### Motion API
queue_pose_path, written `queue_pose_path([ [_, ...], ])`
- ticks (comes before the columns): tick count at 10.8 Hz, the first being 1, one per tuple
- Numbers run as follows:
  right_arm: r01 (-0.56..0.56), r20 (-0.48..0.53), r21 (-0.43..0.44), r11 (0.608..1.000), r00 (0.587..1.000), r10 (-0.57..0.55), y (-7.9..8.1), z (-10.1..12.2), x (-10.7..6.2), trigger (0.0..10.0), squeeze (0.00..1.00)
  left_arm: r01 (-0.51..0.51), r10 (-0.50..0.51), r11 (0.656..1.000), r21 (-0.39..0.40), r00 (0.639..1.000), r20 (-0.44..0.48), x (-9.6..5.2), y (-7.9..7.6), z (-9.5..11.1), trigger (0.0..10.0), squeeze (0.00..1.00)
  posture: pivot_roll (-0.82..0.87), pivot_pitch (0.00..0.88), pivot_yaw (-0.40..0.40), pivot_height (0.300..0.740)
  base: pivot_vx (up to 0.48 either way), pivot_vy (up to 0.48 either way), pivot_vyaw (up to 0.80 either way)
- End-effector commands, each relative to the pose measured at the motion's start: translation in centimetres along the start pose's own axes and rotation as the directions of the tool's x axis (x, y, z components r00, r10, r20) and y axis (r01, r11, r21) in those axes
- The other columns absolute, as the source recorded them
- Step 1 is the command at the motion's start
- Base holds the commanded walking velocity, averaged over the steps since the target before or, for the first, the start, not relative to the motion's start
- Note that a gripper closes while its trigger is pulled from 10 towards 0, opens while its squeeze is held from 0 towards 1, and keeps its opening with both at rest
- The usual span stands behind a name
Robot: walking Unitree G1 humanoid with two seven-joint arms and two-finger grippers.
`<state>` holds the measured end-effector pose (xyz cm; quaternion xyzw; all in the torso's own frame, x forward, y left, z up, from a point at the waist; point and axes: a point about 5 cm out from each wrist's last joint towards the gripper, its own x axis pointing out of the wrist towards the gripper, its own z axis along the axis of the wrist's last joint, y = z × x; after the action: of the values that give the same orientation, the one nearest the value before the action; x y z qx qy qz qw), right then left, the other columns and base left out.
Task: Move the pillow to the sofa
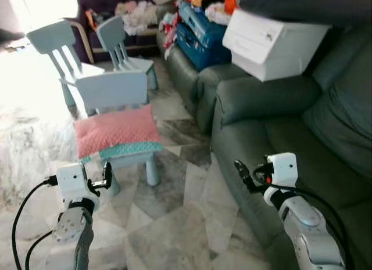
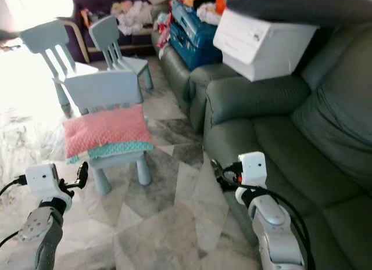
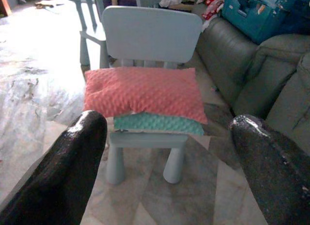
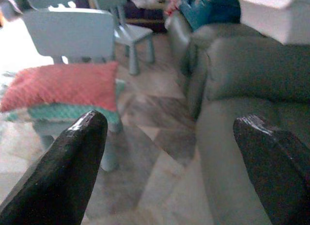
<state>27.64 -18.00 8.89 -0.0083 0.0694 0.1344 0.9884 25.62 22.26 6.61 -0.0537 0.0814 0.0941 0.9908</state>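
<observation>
pillow [image 1: 116,130] on chair [image 1: 113,90] | marble floor [image 1: 174,223] | sofa [image 1: 279,136] right

Pink textured pillow [image 1: 116,136] flat atop a teal one [image 1: 131,149], apart from grey-green sofa [image 1: 290,142].

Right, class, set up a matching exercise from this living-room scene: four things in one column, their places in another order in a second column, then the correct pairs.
Things:
1. pink pillow
2. white box
3. blue crates
4. left claw

Places:
A. on the sofa's armrest
B. on the small pale-blue chair, atop a teal pillow
C. held open, low in front of the chair
D. piled on the far end of the sofa

Pairs: 1-B, 2-A, 3-D, 4-C
</observation>
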Motion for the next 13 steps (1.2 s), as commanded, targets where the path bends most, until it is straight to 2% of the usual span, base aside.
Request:
queue_pose_path([
  [1,-0.029,0.036,-0.013,0.999,0.999,0.03,0.45,0.87,0.05,10.0,0.0,-0.016,0.016,1.0,-0.012,1.0,-0.012,0.01,0.28,-0.21,10.0,0.0,-0.14,0.0,-0.03,0.74,0.424,0.0,0.0],
  [6,-0.047,0.04,-0.037,0.998,0.998,0.048,0.58,0.88,0.14,10.0,0.0,-0.004,0.003,1.0,-0.024,1.0,-0.02,-0.1,0.05,-0.45,10.0,0.0,-0.13,0.0,-0.033,0.74,0.442,0.0,0.0],
  [11,-0.066,0.043,-0.041,0.997,0.997,0.068,0.85,0.77,0.42,10.0,0.0,-0.007,0.006,1.0,-0.023,1.0,-0.025,-0.06,0.04,-0.54,10.0,0.0,-0.13,0.0,-0.031,0.74,0.436,0.0,0.42],
  [13,-0.067,0.039,-0.037,0.997,0.997,0.068,0.89,0.64,0.54,10.0,0.0,-0.05,0.048,0.998,-0.034,0.997,-0.061,0.03,0.35,-1.05,10.0,0.0,-0.13,0.0,-0.035,0.74,0.161,0.418,0.38],
])
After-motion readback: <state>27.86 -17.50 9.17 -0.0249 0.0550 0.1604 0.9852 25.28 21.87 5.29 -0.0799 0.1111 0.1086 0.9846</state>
